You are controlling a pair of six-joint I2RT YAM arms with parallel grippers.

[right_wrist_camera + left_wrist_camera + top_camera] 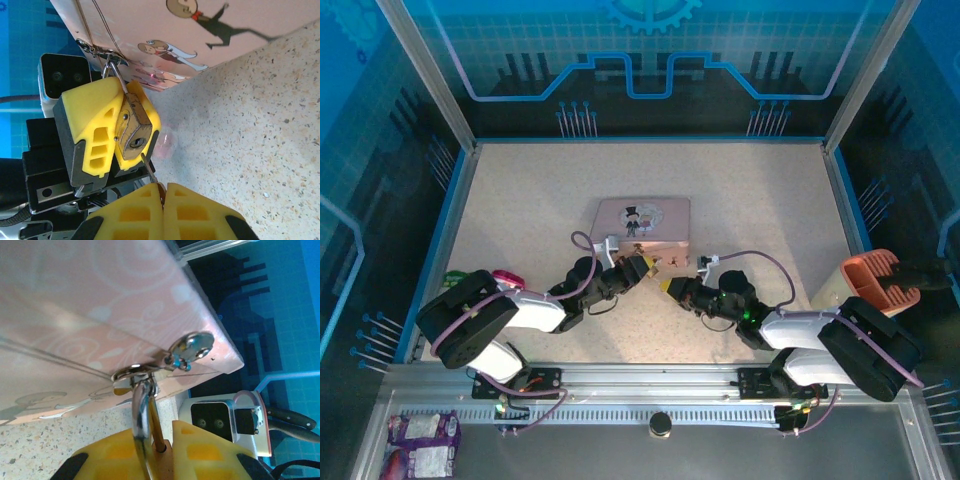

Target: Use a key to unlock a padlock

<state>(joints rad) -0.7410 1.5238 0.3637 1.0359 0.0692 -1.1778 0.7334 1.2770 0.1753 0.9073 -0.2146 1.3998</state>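
The padlock point(134, 125) hangs by its thin shackle point(116, 72) from the hasp point(100, 49) on the wall of the pink tin point(150, 22), at the tin's 6 o'clock edge as seen from above. Its brass body is clamped between the yellow pads point(95, 125) of the left jaws. The keyhole point(135, 143) is left uncovered and turned towards the right arm. The key point(148, 167) is pinched by its head in the right jaws, which are clenched on it. Its tip is seen at about 5 o'clock of the keyhole and very close to it. Whether it has entered cannot be told.

The padlock is judged to be small, dense and rigid, with smooth metal faces that could slip against the pads. Since it would swing freely on the shackle if let go, it is best gripped across its two broad flat faces, as it is now, with the keyhole end kept clear.

The key is judged to be light, thin and easily bent or twisted. It can be expected to pivot between the pads if it is pushed off-axis. It is best held by the head, close to the blade, with the blade lined up with the keyway.

The tin is probably light and may slide on the bench point(250, 125), so the push of insertion should be taken by the left jaws.
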